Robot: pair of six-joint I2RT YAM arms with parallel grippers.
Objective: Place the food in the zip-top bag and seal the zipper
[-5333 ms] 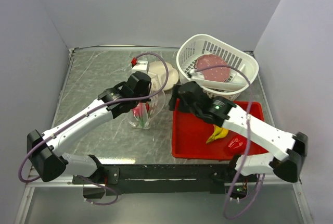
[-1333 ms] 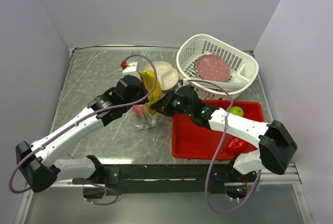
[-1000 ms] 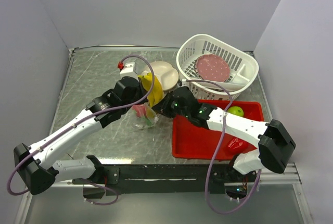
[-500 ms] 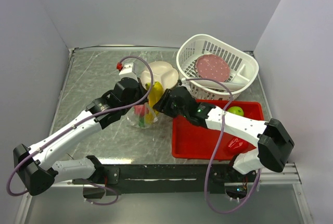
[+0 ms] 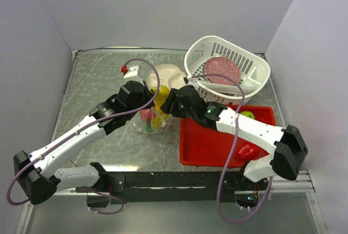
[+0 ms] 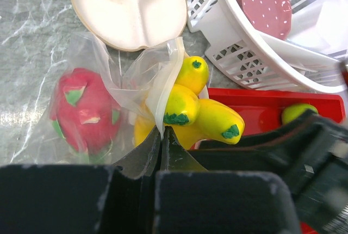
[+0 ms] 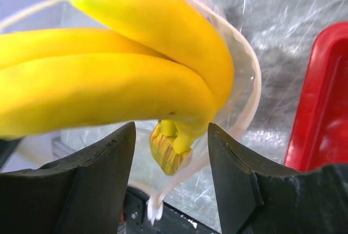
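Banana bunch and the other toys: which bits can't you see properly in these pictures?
- banana: lower half, left wrist view, behind the left gripper and the crinkled zip-top bag.
- green apple: left wrist view, half hidden by the right arm.
- dragon fruit: top view, partly under the left arm.

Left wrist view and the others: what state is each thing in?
zip-top bag: mouth open
zipper: not sealed
dragon fruit: inside the bag
banana: partly in the bag, ends sticking out
green apple: in the red tray, outside the bag
left gripper: shut on the bag's rim
right gripper: open, beside the banana
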